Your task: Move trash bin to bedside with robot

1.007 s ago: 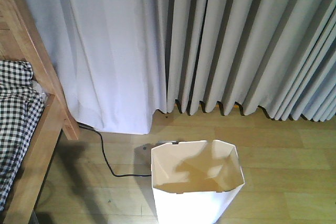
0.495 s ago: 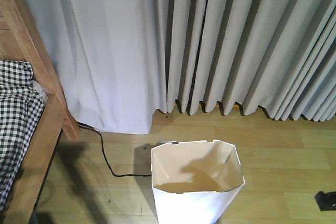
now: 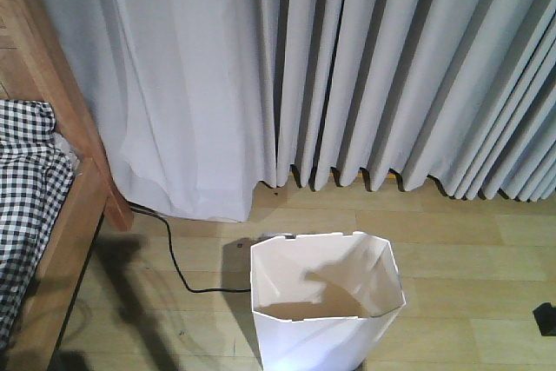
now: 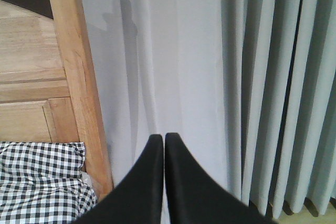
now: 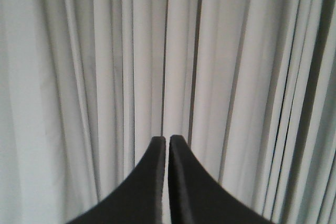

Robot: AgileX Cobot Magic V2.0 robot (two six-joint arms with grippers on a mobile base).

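Both grippers, left and right, have their jaws pressed together, holding nothing. Upright on the wooden floor, the trash bin opens upward, right of the bedside, before curtains.

- bin: base cut off by the bottom edge, floor contact not visible
- bed: cropped at left and bottom edges, only frame and some checked bedding show
- black object at right edge: mostly out of frame, can't identify
- cable: far end hidden behind curtain
- left tool, right tool: only fingertips in frame
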